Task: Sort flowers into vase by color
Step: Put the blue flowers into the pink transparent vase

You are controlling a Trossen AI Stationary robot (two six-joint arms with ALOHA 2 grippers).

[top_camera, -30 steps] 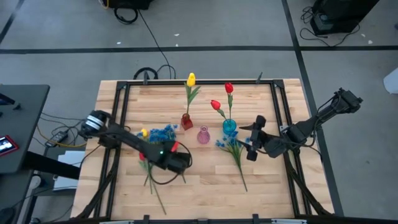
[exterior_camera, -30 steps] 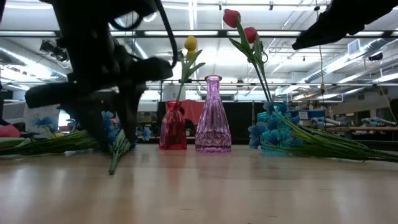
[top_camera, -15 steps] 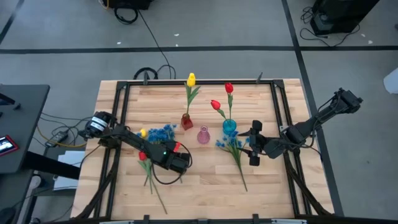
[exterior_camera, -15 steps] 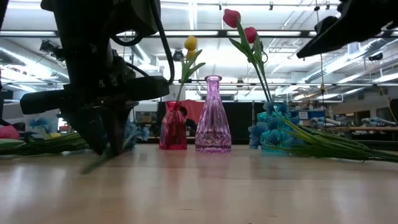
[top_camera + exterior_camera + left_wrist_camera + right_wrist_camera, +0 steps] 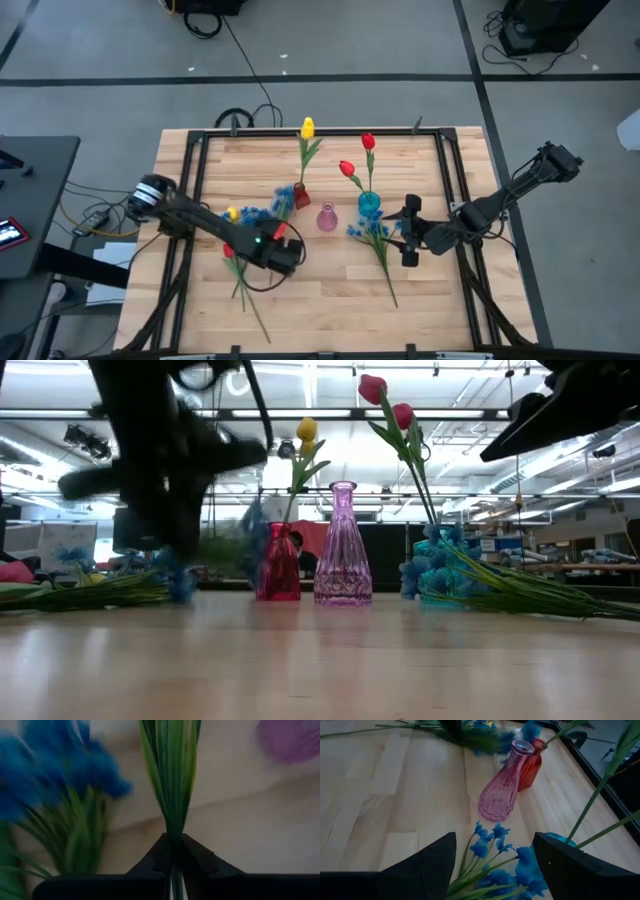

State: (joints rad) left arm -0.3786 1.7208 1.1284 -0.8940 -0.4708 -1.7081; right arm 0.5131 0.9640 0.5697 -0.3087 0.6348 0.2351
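My left gripper is shut on the green stems of a bunch of blue flowers, left of the red vase. That vase holds a yellow tulip. The pink vase has nothing in it. Two red tulips stand in the teal vase. My right gripper hangs open above another blue bunch lying on the table. A second blue bunch, a yellow tulip and a red tulip lie at the left. My left gripper pinches the bunch's gathered green stems between its two fingers, which slant down from above and lie across them. The stems run on past the fingers to the blue blossoms, which are off the table near the red vase.
A black frame rail runs around the wooden table top. The three vases stand close together in the middle, with bare wood toward the near edge.
My left gripper has shut on the blue bunch's stems and risen a little. The bunch has come off the table, and its blossom end has swung toward the red vase.
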